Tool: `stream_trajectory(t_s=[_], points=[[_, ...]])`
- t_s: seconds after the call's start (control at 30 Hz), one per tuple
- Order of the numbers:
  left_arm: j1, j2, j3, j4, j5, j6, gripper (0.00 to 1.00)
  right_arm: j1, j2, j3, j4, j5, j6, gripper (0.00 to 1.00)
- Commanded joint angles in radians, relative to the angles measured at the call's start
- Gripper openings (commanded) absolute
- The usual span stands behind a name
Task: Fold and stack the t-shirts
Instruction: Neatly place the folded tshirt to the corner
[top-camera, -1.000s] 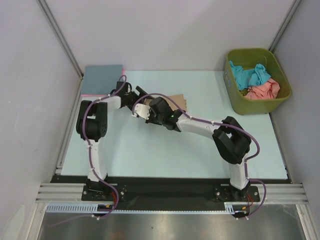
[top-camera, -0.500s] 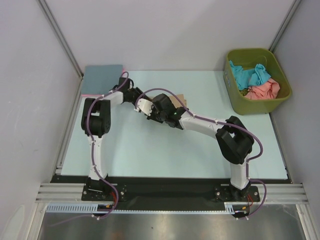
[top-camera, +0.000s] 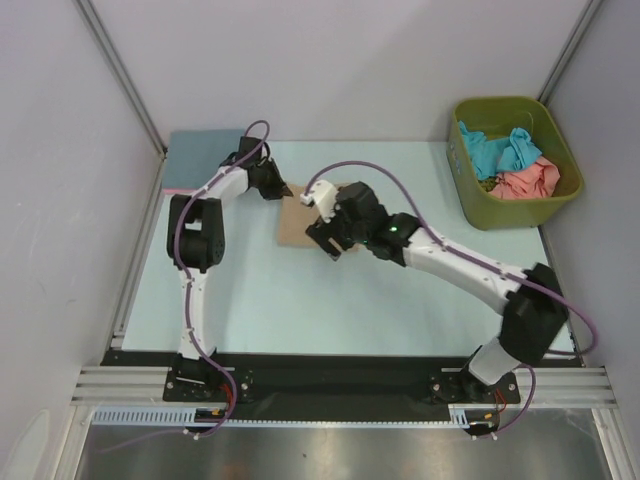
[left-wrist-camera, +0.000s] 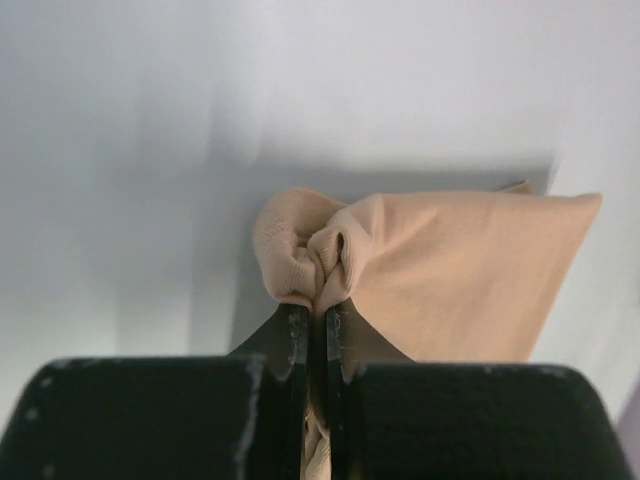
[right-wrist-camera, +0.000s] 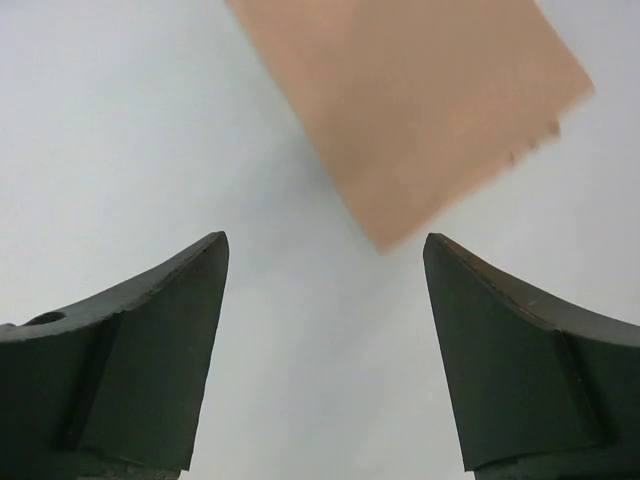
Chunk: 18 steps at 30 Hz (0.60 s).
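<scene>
Well left of the olive-green bin (top-camera: 556, 201), the tan t-shirt (top-camera: 298, 218) lies folded flat on the table (top-camera: 400, 320). The left gripper (left-wrist-camera: 317, 310) is pinched tight on a bunched bit of the shirt's edge, on the side farthest from the bin. The right gripper (right-wrist-camera: 325, 245) hovers with its fingers spread wide, just off a corner of the cloth. A teal t-shirt (top-camera: 495, 150) and a salmon t-shirt (top-camera: 530, 181) lie crumpled inside the bin. A slate blue t-shirt (top-camera: 205, 155) lies folded farther from the bin than the tan one.

tan t-shirt (top-camera: 293, 225) partly hidden beneath right arm (top-camera: 450, 262), cropped in right wrist view
</scene>
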Motion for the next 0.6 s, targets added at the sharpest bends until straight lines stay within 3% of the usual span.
stream_trajectory(t_s=[0.0, 0.27, 0.47, 0.57], points=[[-0.012, -0.148, 0.075, -0.086, -0.160, 0.221, 0.00, -0.030, -0.169, -0.128, -0.117, 0.052, 0.134, 0.84], [-0.037, -0.282, 0.127, -0.189, -0.421, 0.476, 0.00, -0.049, -0.432, -0.340, -0.143, 0.056, 0.192, 0.85], [-0.035, -0.267, 0.342, -0.298, -0.554, 0.623, 0.00, -0.059, -0.466, -0.393, -0.157, 0.039, 0.194, 0.86], [-0.035, -0.308, 0.365, -0.281, -0.608, 0.664, 0.00, -0.073, -0.435, -0.390, -0.148, 0.005, 0.182, 0.86]])
